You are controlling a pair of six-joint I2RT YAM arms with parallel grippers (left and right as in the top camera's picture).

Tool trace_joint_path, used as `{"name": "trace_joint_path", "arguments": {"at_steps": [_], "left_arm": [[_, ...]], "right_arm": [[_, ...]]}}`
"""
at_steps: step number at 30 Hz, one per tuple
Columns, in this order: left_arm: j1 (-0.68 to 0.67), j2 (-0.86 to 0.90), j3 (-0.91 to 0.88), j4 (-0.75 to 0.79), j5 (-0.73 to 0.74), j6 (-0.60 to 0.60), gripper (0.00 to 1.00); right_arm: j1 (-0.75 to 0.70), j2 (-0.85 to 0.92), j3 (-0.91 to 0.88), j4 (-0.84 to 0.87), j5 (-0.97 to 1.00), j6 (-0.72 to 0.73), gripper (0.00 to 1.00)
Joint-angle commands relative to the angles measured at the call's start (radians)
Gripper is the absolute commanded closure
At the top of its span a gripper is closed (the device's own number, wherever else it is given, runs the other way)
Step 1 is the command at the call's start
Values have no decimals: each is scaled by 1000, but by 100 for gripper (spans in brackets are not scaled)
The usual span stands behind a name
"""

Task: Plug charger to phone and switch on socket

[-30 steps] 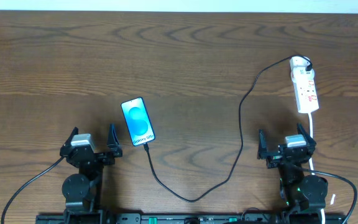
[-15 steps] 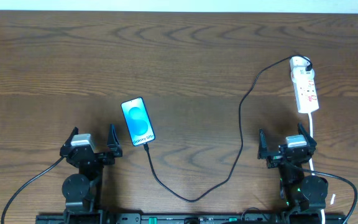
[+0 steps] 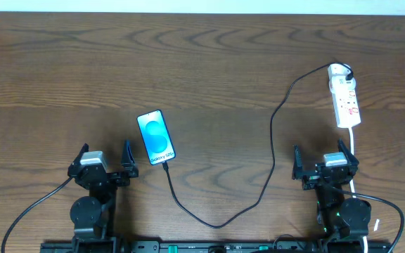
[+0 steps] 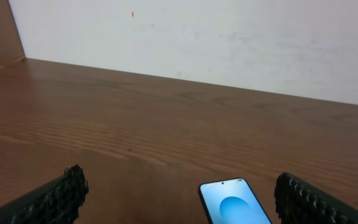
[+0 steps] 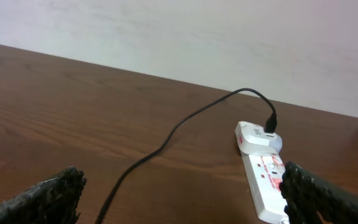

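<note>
A: Start big. What lies on the dark brown wooden counter (image 3: 202, 63)?

B: The long thin black charger cable (image 3: 271, 140) leaves the far end of the white elongated power strip with red markings (image 3: 346, 102), which lies on the right side. It loops down toward the near edge, then climbs to the bottom edge of the slim black-framed phone with the bright blue screen (image 3: 156, 137), left of centre. Its small black connector tip (image 3: 165, 166) touches that edge. I cannot tell whether it is fully seated.

A: How would they handle?

B: My guess is the cable is limp and light, so take it right behind the tip, where it is stiffest. The strip looks light and may skid when its switch is pushed, so press straight down. The phone is smooth glass and likely slippery. Its long edges are the place to hold it.

A: And the pincers?

B: The left pincer (image 3: 105, 151) is just beside the phone. The right pincer (image 3: 320, 151) is near the strip's near end. Both have their fingers spread wide apart and hold nothing.
</note>
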Motion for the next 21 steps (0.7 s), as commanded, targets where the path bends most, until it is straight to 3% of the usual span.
{"name": "trace_joint_path", "arguments": {"at_steps": [1, 5, 21], "left_arm": [[6, -7, -16, -41, -13, 13, 2], [6, -7, -16, -41, -13, 13, 2], [6, -7, -16, -41, -13, 13, 2]], "right_arm": [[10, -10, -2, -9, 29, -12, 1], [10, -10, -2, -6, 79, 71, 1], [10, -10, -2, 0, 132, 124, 1]]}}
